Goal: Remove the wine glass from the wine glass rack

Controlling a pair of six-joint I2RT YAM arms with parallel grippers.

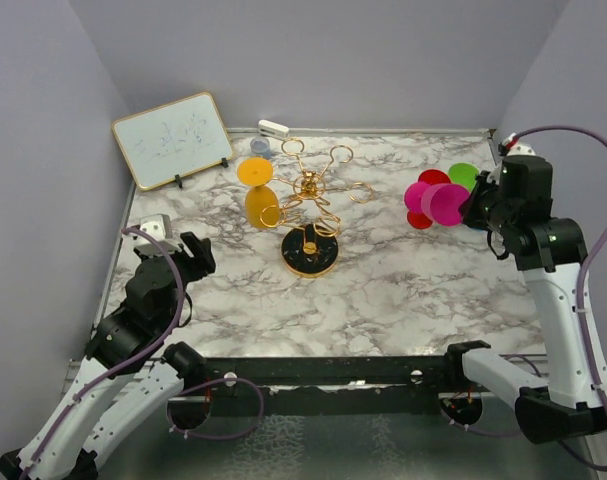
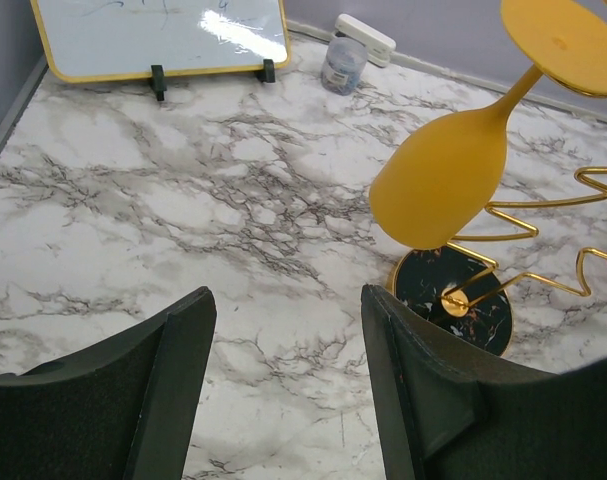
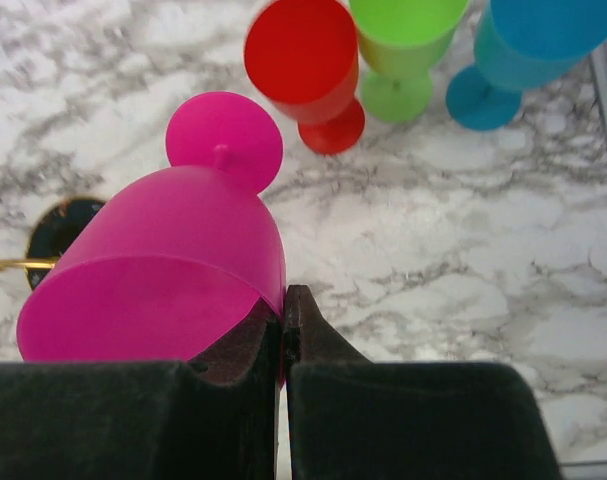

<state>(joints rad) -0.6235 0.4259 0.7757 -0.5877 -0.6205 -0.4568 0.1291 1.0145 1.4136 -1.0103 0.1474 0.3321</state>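
Observation:
The gold wire wine glass rack (image 1: 313, 190) stands mid-table on its round black base (image 1: 310, 254). An orange wine glass (image 1: 261, 205) hangs upside down from a left arm of the rack; it also shows in the left wrist view (image 2: 443, 180) above the base (image 2: 433, 285). My left gripper (image 1: 191, 255) is open and empty, high over the marble, left of the rack (image 2: 288, 330). My right gripper (image 1: 475, 208) is shut on the rim of a magenta wine glass (image 1: 443, 203), held tilted above the table at the right (image 3: 163, 270).
Red (image 3: 303, 55), green (image 3: 408, 30) and blue (image 3: 533, 40) glasses stand upright together near the right wall, just beyond the magenta one. A whiteboard (image 1: 173, 140), a small jar (image 1: 260, 146) and a white eraser (image 1: 273, 128) sit at the back left.

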